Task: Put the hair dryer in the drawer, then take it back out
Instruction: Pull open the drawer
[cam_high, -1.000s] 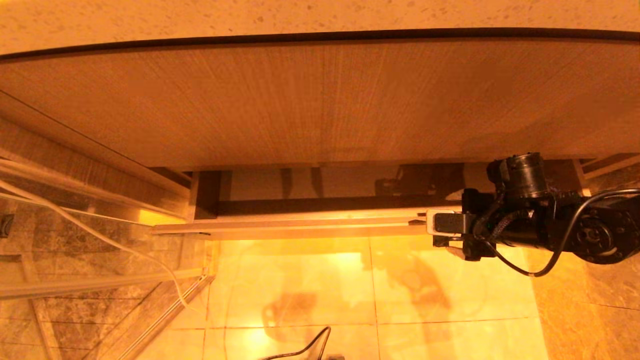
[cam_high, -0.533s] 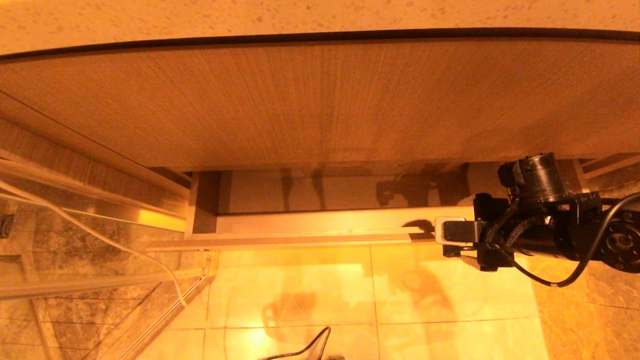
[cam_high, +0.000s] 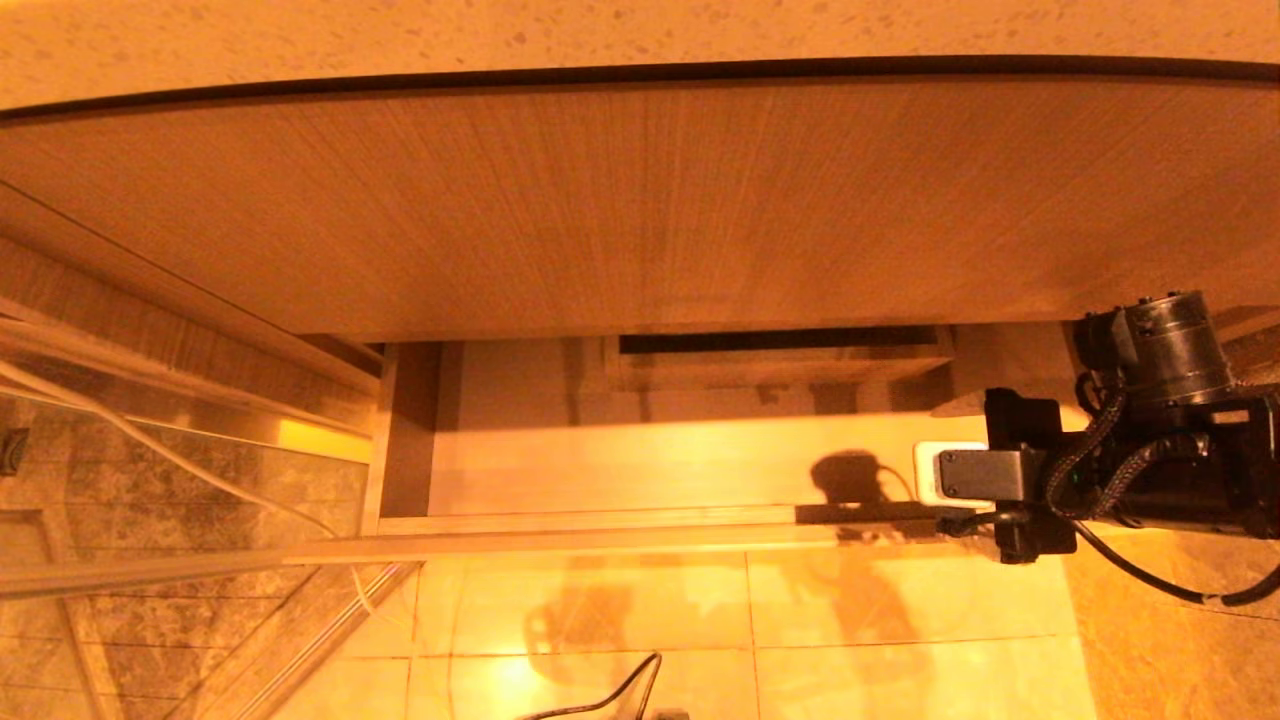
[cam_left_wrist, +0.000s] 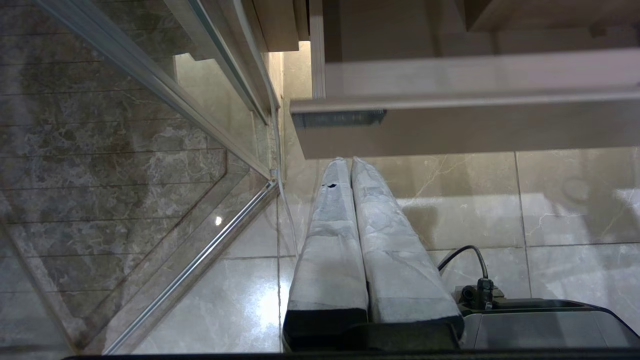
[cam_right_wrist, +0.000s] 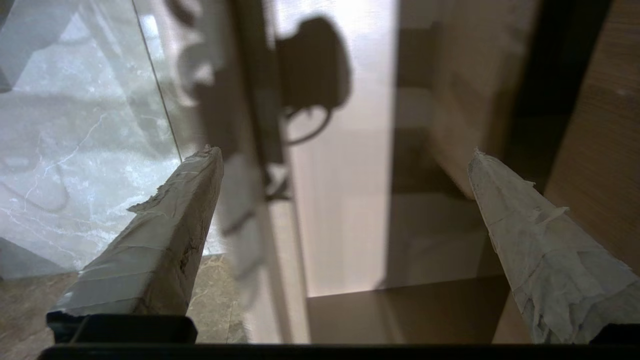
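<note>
The drawer (cam_high: 640, 465), wide, shallow and light wood-grain, stands pulled out below the cabinet. Its boxed cut-out (cam_high: 780, 360) shows at the back. My right gripper (cam_high: 945, 500) is at the right end of the narrow drawer front (cam_high: 600, 542). It is open, with one taped finger (cam_right_wrist: 170, 235) outside over the floor and the other finger (cam_right_wrist: 540, 250) inside the drawer (cam_right_wrist: 340, 200). The left gripper (cam_left_wrist: 348, 162) hangs shut and empty low over the tiles, just below the drawer front (cam_left_wrist: 450, 130). The hair dryer is out of view.
A tall wood-grain panel (cam_high: 640, 200) rises above the drawer, under a speckled stone top (cam_high: 600, 30). A glass partition with a metal frame (cam_high: 150, 520) and a white cable (cam_high: 200, 470) stand at the left. Glossy floor tiles (cam_high: 700, 620) lie in front.
The drawer has slid out towards me. My right gripper has come back and to the right with its front. The boxed cut-out has come into view.
</note>
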